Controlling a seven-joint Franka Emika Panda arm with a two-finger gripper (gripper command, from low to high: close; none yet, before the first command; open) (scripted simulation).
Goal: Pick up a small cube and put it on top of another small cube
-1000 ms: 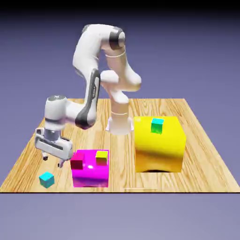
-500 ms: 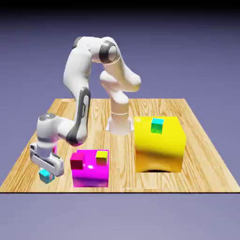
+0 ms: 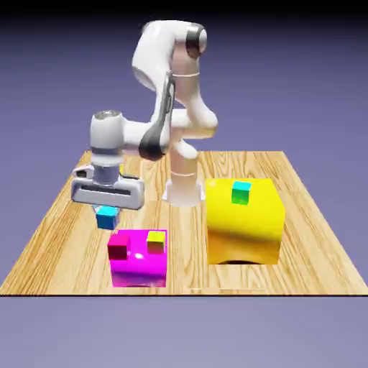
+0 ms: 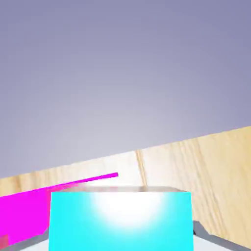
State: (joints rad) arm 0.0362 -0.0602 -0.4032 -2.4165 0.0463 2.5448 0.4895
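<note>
Since a second ago the gripper [image 3: 107,208] has dropped onto the small cube [image 3: 107,218], shut on it, and lifted it clear of the table [image 3: 309,237], above the magenta block [image 3: 139,267]. Pinched across opposite flat sides, it seems light, rigid and possibly slick, so a centred hold matters.

The small cube [image 4: 120,220] looms large before a magenta block [image 4: 29,208].

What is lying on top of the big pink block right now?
On the pink block sit two small cubes, a red one and a yellow one, apart from each other. Its underside and far side are hidden.
</note>
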